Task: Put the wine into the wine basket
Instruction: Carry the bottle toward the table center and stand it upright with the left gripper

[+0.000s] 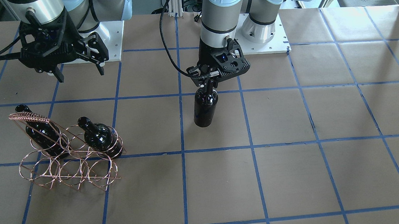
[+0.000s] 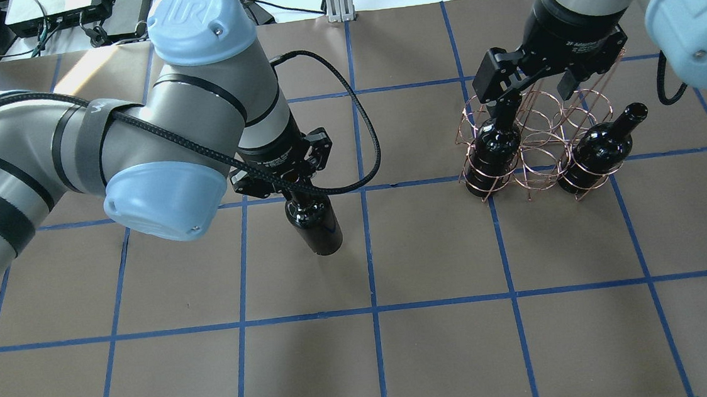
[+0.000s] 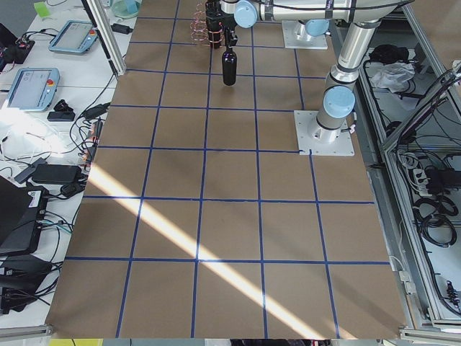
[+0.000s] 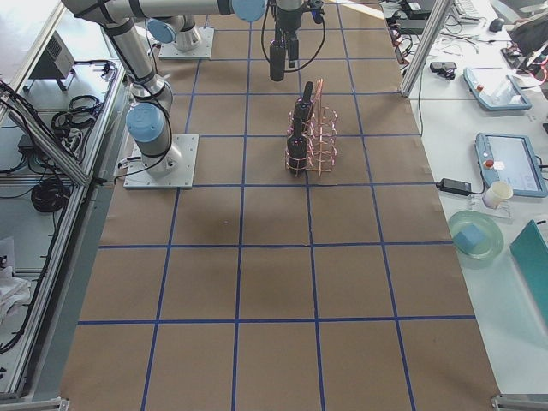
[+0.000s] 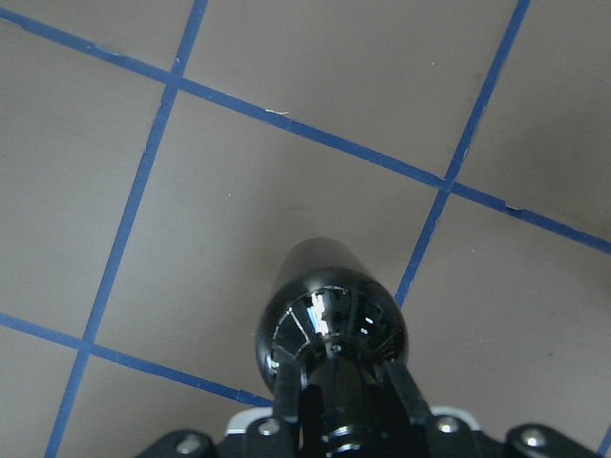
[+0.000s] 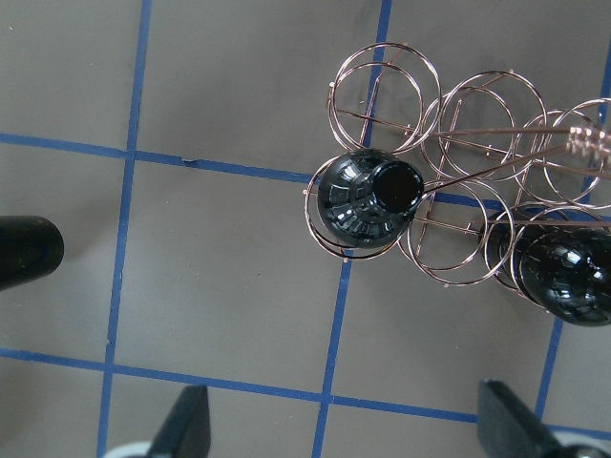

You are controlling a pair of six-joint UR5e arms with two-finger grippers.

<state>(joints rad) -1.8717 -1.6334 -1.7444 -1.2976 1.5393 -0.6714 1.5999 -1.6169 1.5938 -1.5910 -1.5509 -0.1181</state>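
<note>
**Front-facing view:** A table (image 1: 332, 176) covered in brown paper and gridded with blue tape (image 1: 294, 143) is shown. Near its middle, the left gripper (image 1: 209, 85) is closed tight on the slim neck of a glossy black wine bottle (image 1: 205, 108). The bottle hangs nearly upright beneath the gripper, and whether its base touches the table cannot be told. Well apart, toward the view's left, the copper wire wine basket (image 1: 69, 165) stands. Two more bottles (image 1: 99, 137) are seated in the end loops of its row nearer the robot. The right gripper (image 1: 81, 75) is raised above the table on the robot's side of the basket, its fingers spread wide with nothing between them.

**Overhead view:** The wine bottle (image 2: 316, 228) is seen left of centre under the left gripper (image 2: 293, 189). The wine basket (image 2: 532, 146) sits to the right, and the raised right gripper (image 2: 535, 99), spread wide and empty, overlaps it in this view.

**Side views:** The wine bottle (image 3: 229, 66) is seen small at the far end of the table. The grippers are too small to be judged.

**Left wrist view:** The bottle's shoulder (image 5: 329, 324) fills the lower centre, and its neck is pinched between two fingers (image 5: 408, 393).

**Right wrist view:** Two fingertips (image 6: 186, 429) are seen far apart at the bottom, with bare table between them. The wine basket (image 6: 587, 141) is seen from above.
</note>
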